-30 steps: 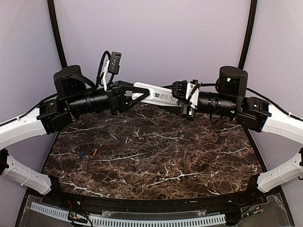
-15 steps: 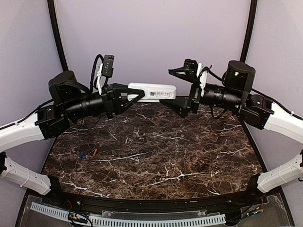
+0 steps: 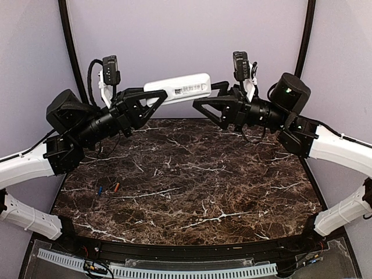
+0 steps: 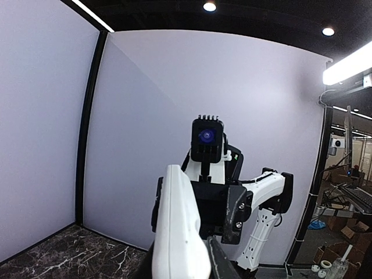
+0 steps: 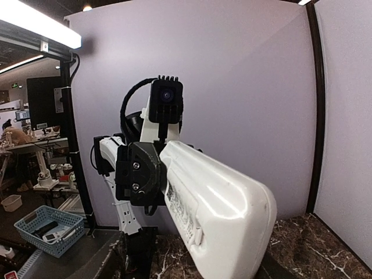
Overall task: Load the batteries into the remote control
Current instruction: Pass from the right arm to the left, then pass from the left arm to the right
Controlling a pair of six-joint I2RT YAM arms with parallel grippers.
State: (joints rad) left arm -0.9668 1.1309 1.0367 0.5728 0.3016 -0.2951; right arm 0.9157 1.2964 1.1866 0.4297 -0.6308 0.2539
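Note:
The white remote control [image 3: 177, 90] is held in the air above the far edge of the table, its right end tilted slightly up. My left gripper [image 3: 156, 100] is shut on its left end. My right gripper [image 3: 208, 96] faces it from the right, its jaws spread around the remote's right end with a gap showing under it. The remote [image 5: 215, 203] fills the right wrist view and shows a printed label; in the left wrist view the remote [image 4: 177, 232] is seen edge-on. The blue battery [image 3: 99, 189] and orange battery [image 3: 116, 186] lie together on the table at the left.
The dark marble table [image 3: 192, 186] is enclosed by pale purple walls with black corner posts [image 3: 70, 40]. Each wrist view shows the opposite arm's camera head [image 4: 207, 136] close behind the remote. A blue basket [image 5: 49, 229] sits outside the cell.
Both arms have risen and lifted the remote higher. The right gripper let go of the remote, rolled over and now stands with its jaws around the remote's right end.

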